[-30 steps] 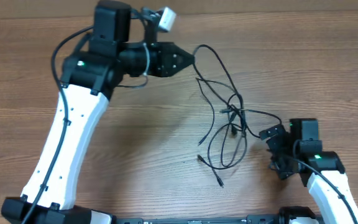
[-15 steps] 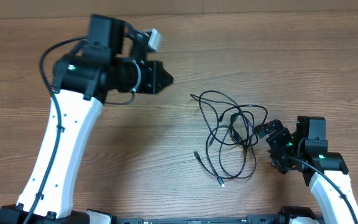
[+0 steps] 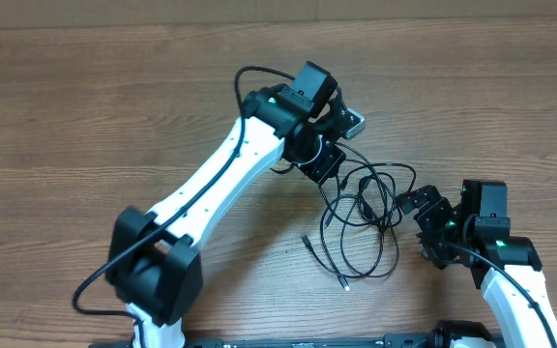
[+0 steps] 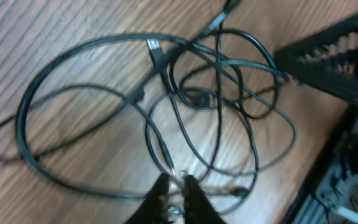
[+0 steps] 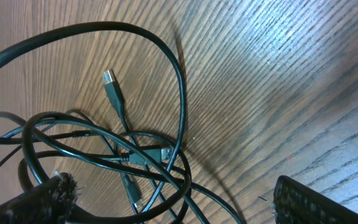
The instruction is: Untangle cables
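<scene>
The cables [image 3: 364, 193] are thin black cords in one loose tangle on the wood table, right of centre. My left gripper [image 3: 329, 166] hangs over the tangle's upper left loops. In the left wrist view the cables [image 4: 194, 96] spread out ahead, and my left gripper [image 4: 180, 180] has its jaws almost together, with one strand running right up to its tips. My right gripper [image 3: 420, 215] is open at the tangle's right edge. In the right wrist view the cables [image 5: 148, 155] lie between its wide-apart fingers [image 5: 42, 199], untouched, and a plug tip [image 5: 110, 84] lies flat.
The left arm [image 3: 216, 184] stretches diagonally from the lower left across the table [image 3: 85, 116]. The right arm's base [image 3: 506, 261] sits at the lower right. Two loose plug ends [image 3: 344, 283] point toward the table's front edge.
A second ago my left gripper held a strand stretched up and left. The strand then dropped into the pile as it swung left. Now it is over the tangle. The right gripper has barely moved.
</scene>
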{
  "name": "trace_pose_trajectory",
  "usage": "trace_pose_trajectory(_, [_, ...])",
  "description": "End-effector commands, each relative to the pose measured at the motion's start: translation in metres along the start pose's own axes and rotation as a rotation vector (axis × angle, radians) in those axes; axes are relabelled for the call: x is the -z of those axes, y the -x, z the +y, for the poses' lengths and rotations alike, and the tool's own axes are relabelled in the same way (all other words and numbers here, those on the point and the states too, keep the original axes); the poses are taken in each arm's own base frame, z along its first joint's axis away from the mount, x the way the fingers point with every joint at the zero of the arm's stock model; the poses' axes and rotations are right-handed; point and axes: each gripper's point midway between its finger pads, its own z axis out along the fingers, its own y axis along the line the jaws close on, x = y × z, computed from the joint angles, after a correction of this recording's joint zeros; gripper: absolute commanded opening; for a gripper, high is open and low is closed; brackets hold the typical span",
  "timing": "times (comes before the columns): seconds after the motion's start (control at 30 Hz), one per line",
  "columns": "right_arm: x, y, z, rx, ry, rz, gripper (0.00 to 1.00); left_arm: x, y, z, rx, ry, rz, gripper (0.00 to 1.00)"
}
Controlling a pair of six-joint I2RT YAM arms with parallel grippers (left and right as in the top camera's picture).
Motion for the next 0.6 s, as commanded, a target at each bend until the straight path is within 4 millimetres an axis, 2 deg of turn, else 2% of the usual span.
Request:
trace_pose_trajectory(0.0, [0.0,0.002,0.0,0.001,0.021,0.006,1.0,-0.018,0.009,-0.019,-0.179,-0.133,-0.023,0.27])
trace_pose_trajectory(0.03, [0.001,0.003,0.001,0.003,0.032,0.01,1.0,-0.02,0.009,-0.026,-0.244,-0.161,-0.031,0.42])
trace_pose_trajectory(0.07, [0.002,0.005,0.001,0.015,0.043,0.013,1.0,-0.023,0.011,-0.035,-0.35,-0.17,-0.043,0.75])
trace_pose_trajectory(0.1, [0.003,0.006,-0.001,0.015,0.047,0.014,1.0,-0.026,0.014,-0.036,-0.416,-0.147,-0.051,0.85])
trace_pose_trajectory(0.2, [0.006,0.011,-0.004,0.015,0.061,0.015,1.0,-0.03,0.018,-0.037,-0.494,-0.098,-0.054,0.98])
trace_pose_trajectory(0.33, [0.009,0.012,-0.001,0.044,0.104,0.035,1.0,-0.037,0.02,-0.052,-0.721,-0.091,-0.065,1.0])
trace_pose_trajectory(0.5, [0.009,0.011,-0.002,0.059,0.098,0.038,1.0,-0.042,0.034,-0.047,-0.769,0.003,-0.091,0.97])
trace_pose_trajectory(0.57, [0.009,0.012,-0.001,0.069,0.104,0.033,1.0,-0.046,0.036,-0.045,-0.768,0.005,-0.092,0.91])
